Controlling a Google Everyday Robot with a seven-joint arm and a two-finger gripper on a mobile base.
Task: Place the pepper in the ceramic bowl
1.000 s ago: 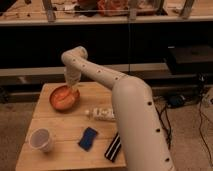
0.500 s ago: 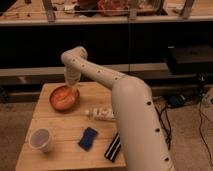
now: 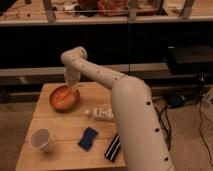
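My claw [image 3: 70, 88] hangs directly over the ceramic bowl [image 3: 64, 98] on the counter [image 3: 67, 135]; its opening cannot be told.

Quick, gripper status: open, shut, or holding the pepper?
Gripper: down at the ceramic bowl, over its right rim; open or shut cannot be told, and no pepper can be picked out.

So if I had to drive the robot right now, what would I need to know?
Claw: down over the ceramic bowl at the back left of the table.
Pepper: can't pick it out; it could be in the bowl or at the claw.
Done: the arm has reached the bowl.
Left: check the pepper lies in the bowl, then lift the arm away.
Nearby: white cup, white bottle, blue sponge.
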